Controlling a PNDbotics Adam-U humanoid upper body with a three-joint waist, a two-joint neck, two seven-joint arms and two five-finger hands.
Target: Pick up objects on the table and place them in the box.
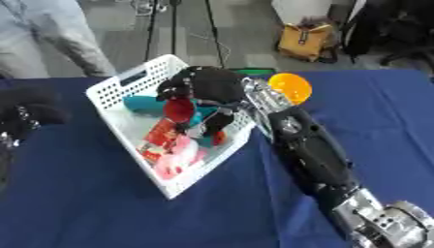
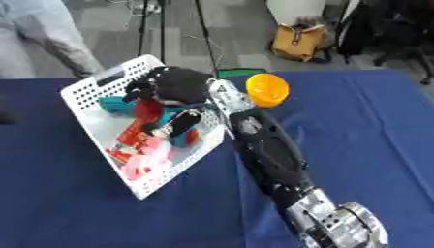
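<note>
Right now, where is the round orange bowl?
The round orange bowl sits on the blue table, just right of the white plastic basket, beside the robot's right arm.

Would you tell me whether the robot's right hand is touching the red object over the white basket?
Touching: in the left eye view the right hand has its fingers curled round the red object above the white basket.

A dark blue cloth (image 1: 101, 213) covers the tabletop across the lower part of the frame. Beyond it lies grey floor (image 1: 246, 29). A yellow bag (image 1: 307, 41) sits on the floor at upper right, with dark shapes beside it. Thin black stand legs (image 1: 174, 24) rise at top centre.
</note>
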